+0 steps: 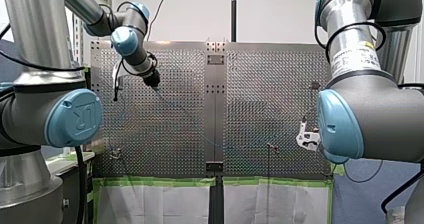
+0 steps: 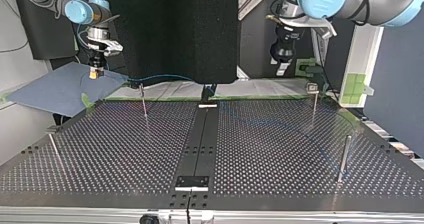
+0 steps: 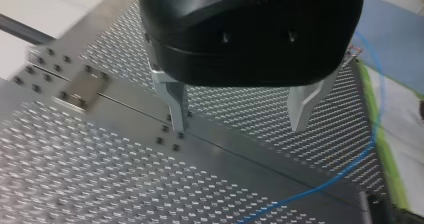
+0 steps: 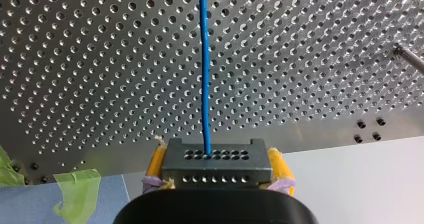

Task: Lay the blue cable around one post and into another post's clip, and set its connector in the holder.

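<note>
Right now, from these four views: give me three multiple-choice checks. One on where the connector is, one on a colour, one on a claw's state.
1. Where is the connector?
A. Between the pads of my right claw
B. Seated in the holder
C. Lying on the table's centre strip

2. What colour are my right claw's pads?
A. Beige
B. Yellow
C. Black

3. What state is my left claw in?
A. Shut on a post
B. Open, holding nothing
C. Shut on the connector

Answers:
1 A: the right wrist view shows the pads clamping the block, with the blue cable running out ahead of it.
2 B: yellow shows on either side of the connector.
3 B: the left wrist view shows its metal fingers apart, with only the perforated table behind the gap.
</note>
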`<action>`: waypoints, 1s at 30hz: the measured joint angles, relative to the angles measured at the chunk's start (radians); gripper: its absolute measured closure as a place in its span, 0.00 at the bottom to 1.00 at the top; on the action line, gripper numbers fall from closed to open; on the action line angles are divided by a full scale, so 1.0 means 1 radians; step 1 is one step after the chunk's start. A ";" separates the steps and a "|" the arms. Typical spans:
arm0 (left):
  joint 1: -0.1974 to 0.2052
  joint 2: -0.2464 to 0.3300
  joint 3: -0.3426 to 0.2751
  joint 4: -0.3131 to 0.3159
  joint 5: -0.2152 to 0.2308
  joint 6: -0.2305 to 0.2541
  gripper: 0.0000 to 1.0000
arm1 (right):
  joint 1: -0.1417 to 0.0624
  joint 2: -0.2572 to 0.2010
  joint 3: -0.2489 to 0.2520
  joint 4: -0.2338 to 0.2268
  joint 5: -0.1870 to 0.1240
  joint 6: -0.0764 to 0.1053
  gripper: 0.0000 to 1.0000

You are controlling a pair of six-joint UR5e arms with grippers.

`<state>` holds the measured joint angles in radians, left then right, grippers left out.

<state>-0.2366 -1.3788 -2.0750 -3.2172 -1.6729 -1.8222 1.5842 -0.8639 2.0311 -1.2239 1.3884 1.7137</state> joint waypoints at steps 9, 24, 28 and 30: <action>-0.070 -0.070 -0.069 0.069 -0.070 -0.046 0.00 | 0.000 0.003 0.001 -0.002 -0.001 -0.004 1.00; -0.192 -0.192 -0.019 0.192 -0.097 -0.006 0.00 | 0.000 0.007 0.001 -0.007 -0.007 -0.009 1.00; -0.226 -0.226 -0.010 0.225 -0.112 -0.001 0.00 | 0.000 0.009 0.001 -0.009 -0.008 -0.010 1.00; -0.243 -0.243 -0.004 0.243 -0.117 -0.001 0.00 | 0.000 0.010 0.001 -0.009 -0.009 -0.011 1.00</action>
<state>-0.4795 -1.6218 -2.0785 -2.9739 -1.7899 -1.8236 1.5840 -0.8538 2.0320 -1.2332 1.3797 1.7023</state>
